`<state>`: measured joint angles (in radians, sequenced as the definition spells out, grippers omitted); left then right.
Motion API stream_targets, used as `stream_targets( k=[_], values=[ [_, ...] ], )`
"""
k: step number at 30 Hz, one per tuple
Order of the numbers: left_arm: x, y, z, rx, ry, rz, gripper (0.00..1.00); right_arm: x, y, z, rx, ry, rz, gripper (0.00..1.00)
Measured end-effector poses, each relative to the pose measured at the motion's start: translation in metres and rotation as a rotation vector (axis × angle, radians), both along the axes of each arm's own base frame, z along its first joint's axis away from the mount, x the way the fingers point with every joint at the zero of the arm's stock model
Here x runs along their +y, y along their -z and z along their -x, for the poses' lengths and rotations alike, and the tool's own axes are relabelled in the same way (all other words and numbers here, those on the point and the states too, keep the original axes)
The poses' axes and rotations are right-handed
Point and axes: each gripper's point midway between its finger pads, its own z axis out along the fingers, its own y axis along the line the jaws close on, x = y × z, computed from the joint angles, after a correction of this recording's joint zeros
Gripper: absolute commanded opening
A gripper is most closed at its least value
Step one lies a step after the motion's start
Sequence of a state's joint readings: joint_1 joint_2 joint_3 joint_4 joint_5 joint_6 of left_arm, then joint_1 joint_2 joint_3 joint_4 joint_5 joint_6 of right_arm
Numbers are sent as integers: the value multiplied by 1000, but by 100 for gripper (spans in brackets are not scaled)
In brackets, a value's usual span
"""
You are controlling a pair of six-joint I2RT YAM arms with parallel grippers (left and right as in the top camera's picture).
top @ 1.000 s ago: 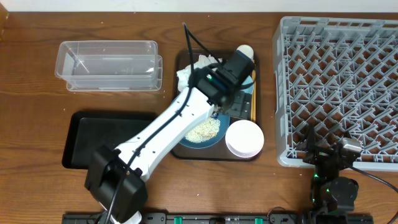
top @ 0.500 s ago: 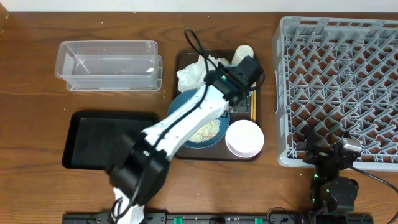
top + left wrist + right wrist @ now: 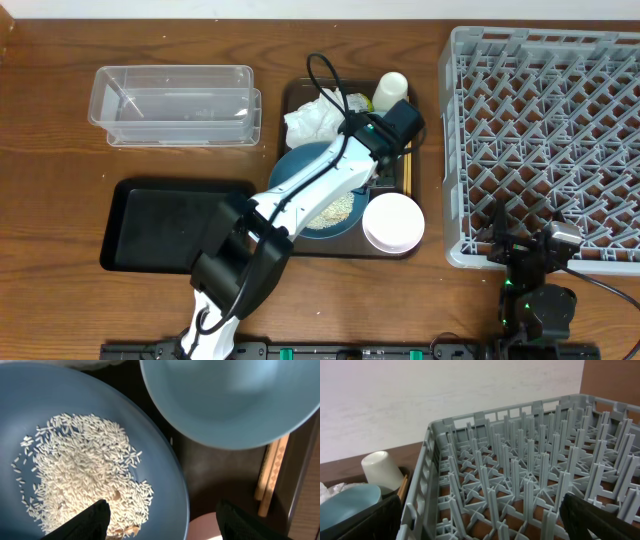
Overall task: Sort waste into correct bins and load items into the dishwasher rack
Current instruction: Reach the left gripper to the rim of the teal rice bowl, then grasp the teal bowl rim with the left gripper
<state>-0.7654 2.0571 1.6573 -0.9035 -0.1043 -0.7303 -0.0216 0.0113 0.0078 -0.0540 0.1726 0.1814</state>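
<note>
One plate (image 3: 60, 390) rim between L tool (image 3: 162, 525) tips, spread wide

The left arm (image 3: 310, 195) has smooth white tube-shaped links joined by chunky black joints, and it ends in a boxy black wrist block (image 3: 392, 122). A thin black cable (image 3: 312, 68) loops beside the block. The right arm (image 3: 535, 295) is black all over, with a silvery part (image 3: 563, 234) on top and a small green light (image 3: 507, 284). The left fingers (image 3: 82, 522) and right fingers (image 3: 360, 520) are matte black with rounded edges.
</note>
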Motion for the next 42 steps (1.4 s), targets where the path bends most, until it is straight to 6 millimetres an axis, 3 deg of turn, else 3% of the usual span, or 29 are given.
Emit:
stream_targets(
  k=[11, 16, 27, 36, 42],
  values=[
    [-11, 24, 15, 22, 46, -66, 66, 0, 0, 0, 0, 0, 0, 99],
    [-9, 24, 9, -3, 29, -76, 65, 0, 0, 0, 0, 0, 0, 99],
    [-2, 22, 2, -49, -19, -106, 52, 0, 0, 0, 0, 0, 0, 99],
    [-3, 29, 5, -28, -20, -106, 50, 0, 0, 0, 0, 0, 0, 99],
    [-3, 37, 7, -10, -26, -111, 42, 0, 0, 0, 0, 0, 0, 99]
  ],
)
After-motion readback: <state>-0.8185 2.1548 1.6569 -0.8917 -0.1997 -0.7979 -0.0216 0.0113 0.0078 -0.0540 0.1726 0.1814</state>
